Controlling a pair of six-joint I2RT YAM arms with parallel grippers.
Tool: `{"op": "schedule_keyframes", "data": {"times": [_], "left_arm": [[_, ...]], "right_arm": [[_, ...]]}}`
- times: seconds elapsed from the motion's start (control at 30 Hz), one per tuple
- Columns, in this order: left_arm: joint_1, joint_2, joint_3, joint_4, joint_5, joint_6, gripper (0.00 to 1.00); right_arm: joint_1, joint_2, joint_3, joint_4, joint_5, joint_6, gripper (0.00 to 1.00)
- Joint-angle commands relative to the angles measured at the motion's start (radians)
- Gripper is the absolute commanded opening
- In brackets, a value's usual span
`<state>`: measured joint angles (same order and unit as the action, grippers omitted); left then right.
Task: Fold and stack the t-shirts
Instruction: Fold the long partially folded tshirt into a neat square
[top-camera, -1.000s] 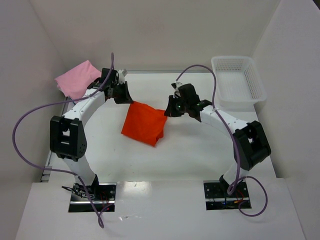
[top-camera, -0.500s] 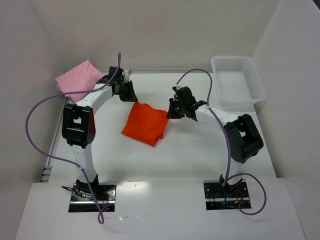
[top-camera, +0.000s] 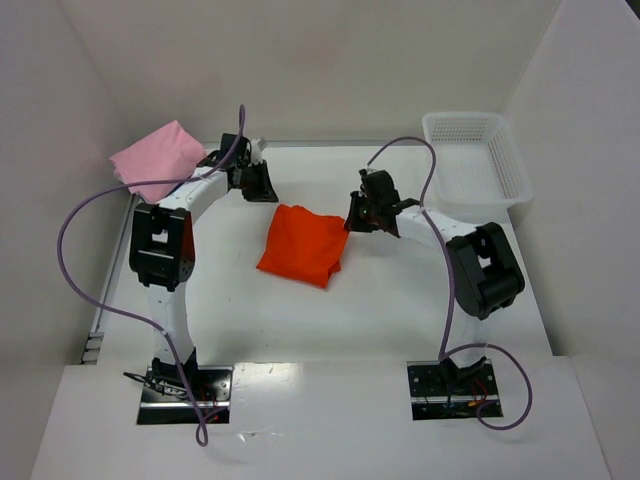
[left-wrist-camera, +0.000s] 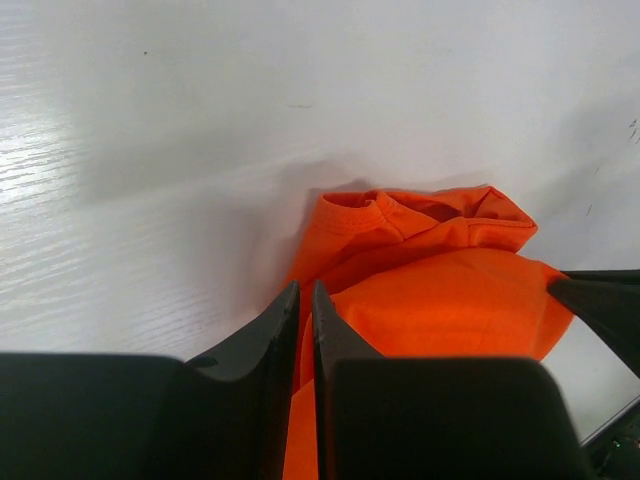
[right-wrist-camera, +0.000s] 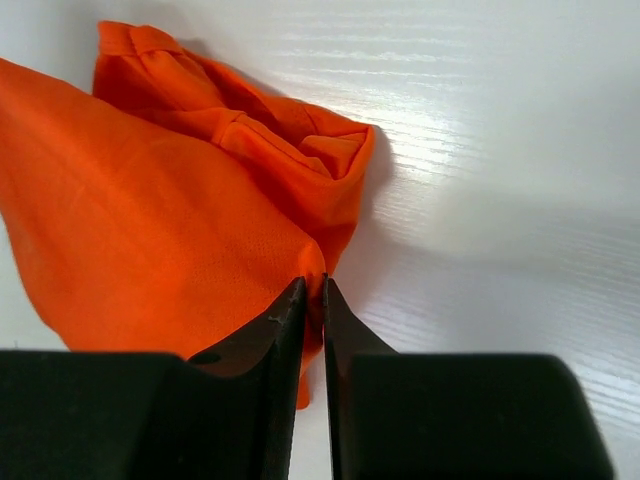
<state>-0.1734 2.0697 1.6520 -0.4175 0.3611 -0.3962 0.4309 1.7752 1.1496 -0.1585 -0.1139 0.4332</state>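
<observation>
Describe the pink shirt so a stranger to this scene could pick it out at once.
Start from the white table seen from above and go to its far left corner, opposite the white mesh basket at the far right. There lies the pink t-shirt, folded into a rough square. It is the only pale pink cloth; the other shirt, the orange t-shirt, sits mid-table.

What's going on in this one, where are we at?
A shirt-folding job, partway through. A folded orange t-shirt lies in the middle with a gripper on either side: the left gripper just off its far-left corner, the right gripper at its right edge. Both have their jaws nearly together, and I cannot tell whether either pinches cloth. A folded pink t-shirt lies at the far left and a white mesh basket at the far right. The two shirts are not yet stacked.
</observation>
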Motion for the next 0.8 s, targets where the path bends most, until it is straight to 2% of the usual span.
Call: {"op": "schedule_keyframes", "data": {"times": [0.0, 0.13, 0.17, 0.23, 0.27, 0.43, 0.77], "left_arm": [[0.005, -0.081, 0.014, 0.032, -0.005, 0.019, 0.16], [0.005, -0.221, -0.037, 0.035, -0.025, 0.028, 0.28], [0.005, -0.244, -0.05, 0.055, -0.007, 0.037, 0.34], [0.005, -0.292, -0.086, 0.077, 0.056, 0.052, 0.41], [0.005, -0.292, -0.086, 0.077, 0.138, 0.053, 0.43], [-0.055, -0.249, -0.116, 0.109, 0.251, 0.062, 0.41], [-0.084, -0.152, -0.175, 0.146, 0.236, 0.03, 0.36]], "right_arm": [[-0.001, 0.046, 0.021, 0.059, -0.015, 0.001, 0.18], [-0.001, 0.072, 0.041, 0.082, -0.015, 0.001, 0.18], [-0.001, 0.085, 0.041, 0.082, -0.004, 0.001, 0.18], [-0.001, 0.11, 0.065, 0.082, 0.009, 0.001, 0.18], [-0.001, 0.122, 0.065, 0.082, 0.019, 0.001, 0.18], [-0.001, 0.144, 0.094, 0.103, 0.028, 0.01, 0.18], [-0.001, 0.098, 0.113, 0.122, 0.049, 0.021, 0.18]]}}
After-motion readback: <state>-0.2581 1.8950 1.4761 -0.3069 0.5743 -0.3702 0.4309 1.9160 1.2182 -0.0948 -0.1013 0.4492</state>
